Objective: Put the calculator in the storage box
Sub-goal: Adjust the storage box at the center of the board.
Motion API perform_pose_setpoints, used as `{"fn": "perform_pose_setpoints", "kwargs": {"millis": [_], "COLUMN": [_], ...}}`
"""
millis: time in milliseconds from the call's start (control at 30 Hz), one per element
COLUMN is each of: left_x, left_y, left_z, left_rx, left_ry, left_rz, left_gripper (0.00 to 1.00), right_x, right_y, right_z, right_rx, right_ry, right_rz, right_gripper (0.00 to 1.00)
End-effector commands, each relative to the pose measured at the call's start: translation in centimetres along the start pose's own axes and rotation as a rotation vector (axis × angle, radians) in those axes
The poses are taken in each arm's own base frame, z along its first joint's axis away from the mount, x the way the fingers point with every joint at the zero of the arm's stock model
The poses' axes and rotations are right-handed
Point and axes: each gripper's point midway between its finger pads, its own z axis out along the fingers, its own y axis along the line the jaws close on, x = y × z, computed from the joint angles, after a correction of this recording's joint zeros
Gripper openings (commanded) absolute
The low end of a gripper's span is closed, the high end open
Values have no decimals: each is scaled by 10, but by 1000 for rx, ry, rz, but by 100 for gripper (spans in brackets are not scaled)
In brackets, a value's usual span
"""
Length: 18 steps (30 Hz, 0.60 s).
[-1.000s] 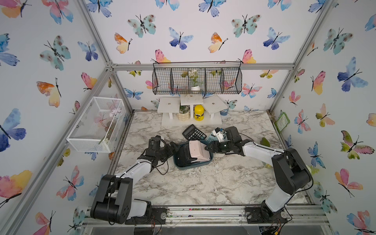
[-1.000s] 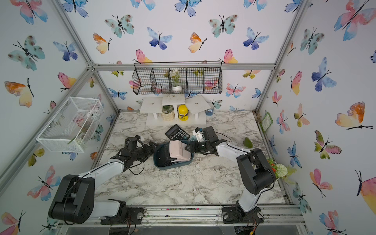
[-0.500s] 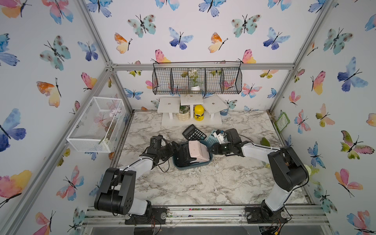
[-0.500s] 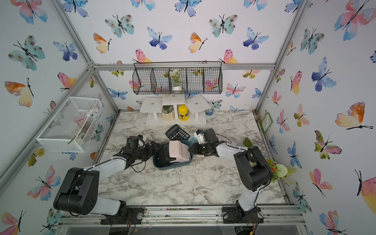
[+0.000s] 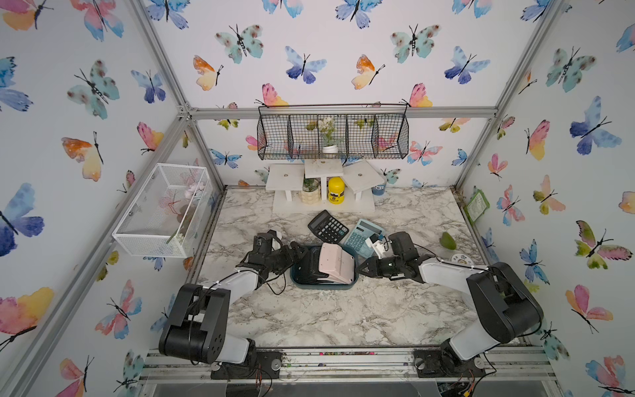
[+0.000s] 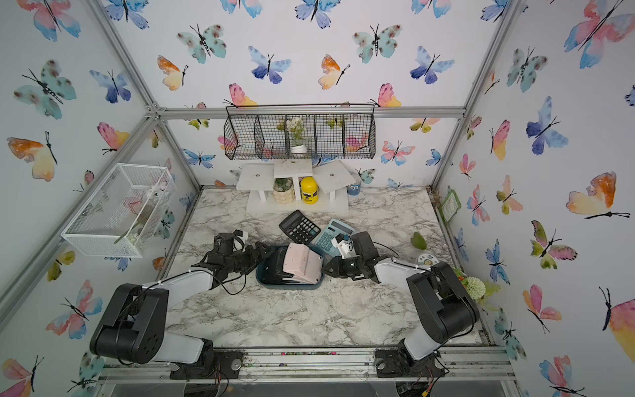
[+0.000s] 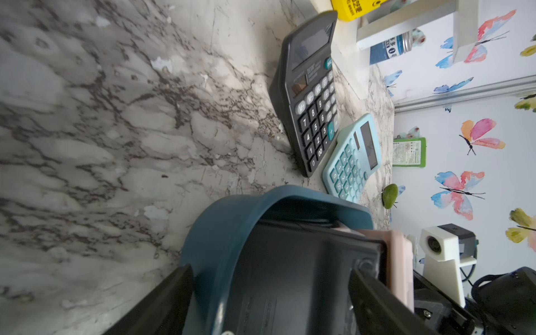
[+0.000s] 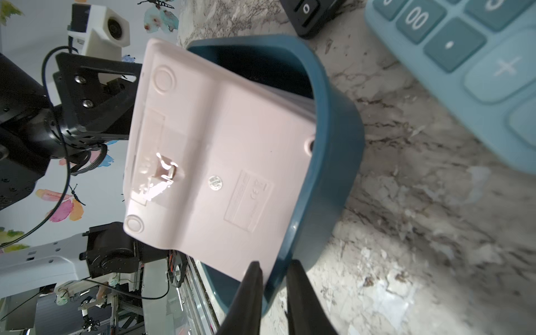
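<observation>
We find the right fingers closed on the rim of the storage box, with the wall pinched between them. The left fingers stand wide apart, straddling the opposite end of the box. We cannot tell whether they touch it.

The pink calculator is in the box, underside up. It leans on a dark calculator lying beneath it and projects above the rim.

A black calculator and a light blue calculator lie on the worktop just behind the box.

In our judgement, these are the risks:
- Any tug or tilt of the pinched wall could slide the perched pink calculator out.
- If the left fingers close, they may clamp the wall and the dark calculator together.
- The right arm, working close to the light blue calculator, may knock it.
</observation>
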Motion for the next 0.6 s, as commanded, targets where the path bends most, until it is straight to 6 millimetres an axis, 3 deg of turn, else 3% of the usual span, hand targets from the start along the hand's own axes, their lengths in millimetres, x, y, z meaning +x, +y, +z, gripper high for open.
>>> {"fn": "perform_pose_setpoints", "kwargs": {"millis": [0,200,333,400,500,567], "left_x": [34,54,44,40,34,27], "left_y": [-16,-10,-4,-9,-21,-19], "left_z": [-5,-16,-19,-21,-28,-32], "left_rx": [69,62,-6,-1,30,4], "left_ry": [84,87,58,50,23,-22], "left_rz": [12,7,47,57,67,73], "left_gripper": [90,90,91,91,92,92], "right_x": [4,5,-6,-18,-41,-59], "right_y": [15,-17,-31,-33,-28,-24], "right_z": [-9,-29,-46,-55,-64,-65], "right_rx": [-25,234,360,416,453,463], "right_ry": [8,-2,-36,-73,-139,-177], "right_rz": [-46,-47,-47,-51,-58,-66], "right_gripper": [20,33,44,54,81,87]}}
